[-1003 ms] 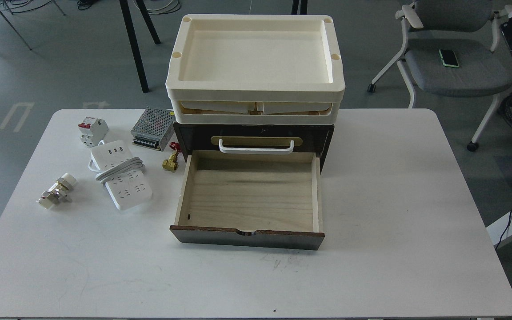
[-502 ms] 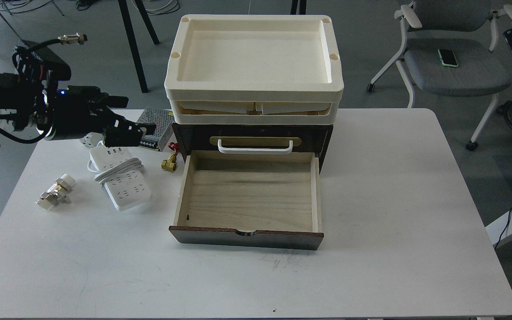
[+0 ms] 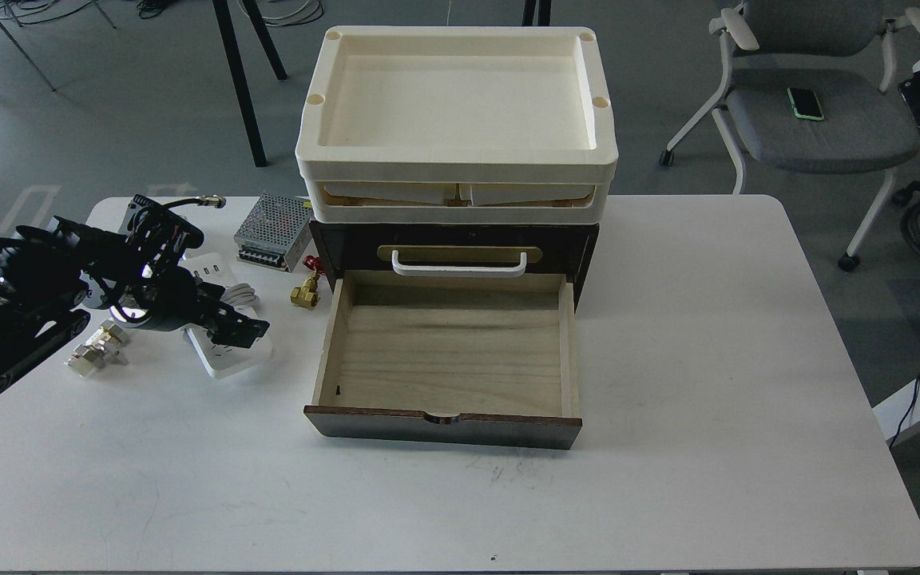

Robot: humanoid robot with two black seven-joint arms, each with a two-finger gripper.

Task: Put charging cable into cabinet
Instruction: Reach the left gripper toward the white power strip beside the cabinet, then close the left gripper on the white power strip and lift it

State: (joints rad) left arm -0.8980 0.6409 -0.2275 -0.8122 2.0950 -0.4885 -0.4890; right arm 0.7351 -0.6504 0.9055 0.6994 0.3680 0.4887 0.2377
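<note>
White laminate covers the table (image 3: 668,447), scuffed with faint grey marks near its front edge, and it stands on a grey floor with black table legs, loose cables and a grey office chair (image 3: 815,112) behind; a green-cased phone (image 3: 805,103) lies on the chair seat. At the table's middle sits the cabinet (image 3: 452,239), dark brown, its light wood drawer (image 3: 444,351) pulled out, a white handle on a brass plate above it and cream plastic trays (image 3: 456,120) stacked on top. Left of the drawer lies the charging cable (image 3: 224,359), a white power strip with its cord bundled across it, flat on the table. The left gripper (image 3: 240,331) hangs directly over the strip's near half; its dark fingers blur together, so I cannot tell whether they are parted or closed. Nearby are a perforated metal power supply box (image 3: 272,239), a brass valve with a red handle (image 3: 307,289) and a metal fitting (image 3: 97,351). No writing is legible.
</note>
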